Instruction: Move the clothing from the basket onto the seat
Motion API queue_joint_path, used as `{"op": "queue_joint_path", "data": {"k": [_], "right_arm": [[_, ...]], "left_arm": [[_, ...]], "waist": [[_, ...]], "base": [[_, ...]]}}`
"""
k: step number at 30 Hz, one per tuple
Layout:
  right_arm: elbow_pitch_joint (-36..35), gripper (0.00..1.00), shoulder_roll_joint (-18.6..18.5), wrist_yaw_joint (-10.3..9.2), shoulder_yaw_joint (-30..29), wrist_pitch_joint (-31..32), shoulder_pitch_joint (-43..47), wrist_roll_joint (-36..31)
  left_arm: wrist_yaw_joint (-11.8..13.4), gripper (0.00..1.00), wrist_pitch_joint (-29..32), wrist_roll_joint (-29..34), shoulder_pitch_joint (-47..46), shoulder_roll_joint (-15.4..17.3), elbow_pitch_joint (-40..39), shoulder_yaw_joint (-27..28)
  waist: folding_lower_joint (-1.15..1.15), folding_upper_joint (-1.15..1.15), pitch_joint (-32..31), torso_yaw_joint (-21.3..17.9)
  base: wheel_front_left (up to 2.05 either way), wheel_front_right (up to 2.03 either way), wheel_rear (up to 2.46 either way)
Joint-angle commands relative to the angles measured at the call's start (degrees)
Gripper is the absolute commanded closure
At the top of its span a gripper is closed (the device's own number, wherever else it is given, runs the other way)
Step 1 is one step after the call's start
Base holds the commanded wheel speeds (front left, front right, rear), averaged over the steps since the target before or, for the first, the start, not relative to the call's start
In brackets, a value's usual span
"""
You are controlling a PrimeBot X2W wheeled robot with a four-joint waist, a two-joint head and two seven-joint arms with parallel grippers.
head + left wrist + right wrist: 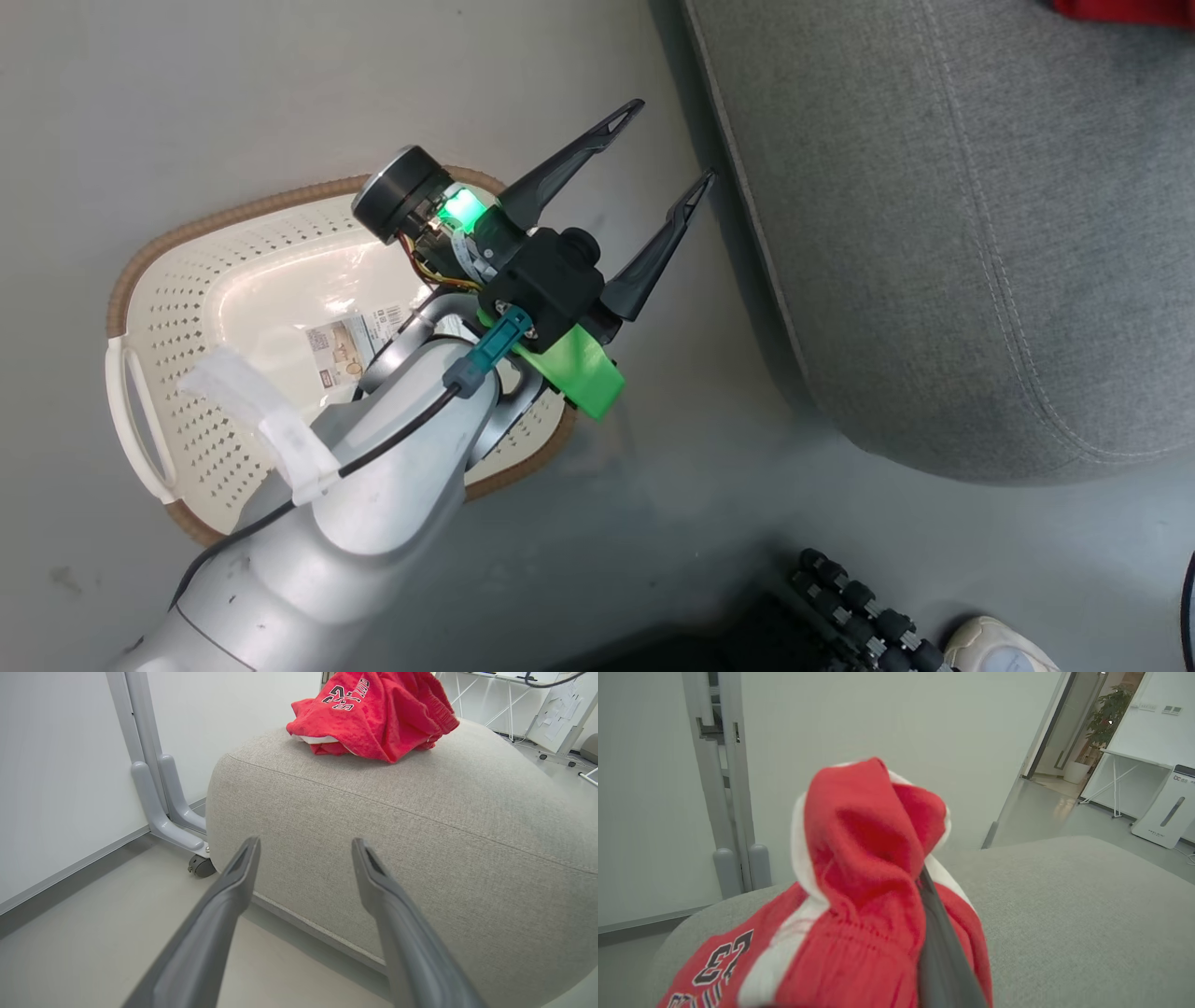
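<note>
Clothing (pixel 859 896) — around half-hidden right tool (pixel 924 891)

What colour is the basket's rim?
Brown, with a woven look, around the cream perforated plastic basket; the head view shows it best.

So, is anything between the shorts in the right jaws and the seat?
Nothing visible is in the way. The shorts are bunched around the right jaws, right above the seat; whether they touch it yet is unclear.

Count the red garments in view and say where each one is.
1: the shorts marked 23 bunched up over the seat. Their folds may hide more; the basket shows none.
</note>
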Motion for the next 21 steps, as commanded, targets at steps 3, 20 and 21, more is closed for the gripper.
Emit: {"op": "queue_joint_path", "data": {"k": [3,20,21], "right_arm": [[2.3,1.00,0.6,-0.04,0.1,0.0,2.4,-0.5],[-1.3,0.00,3.6,-0.04,-0.3,0.0,11.0,-0.3],[-1.9,0.00,3.7,-0.04,0.0,0.0,12.0,-0.2]], "left_arm": [[0.3,0.00,-0.2,0.0,-1.3,0.5,-0.1,0.1],[2.0,0.00,-0.8,-2.1,1.7,0.6,0.6,1.5],[2.2,0.00,-0.8,-2.4,2.0,0.5,0.6,1.7]], "waist": [[-0.01,0.00,0.9,0.9],[-0.01,0.00,-5.6,0.6],[-0.01,0.00,-6.4,0.6]], "base": [[0.00,0.00,0.00],[0.00,0.00,0.00],[0.00,0.00,0.00]]}}
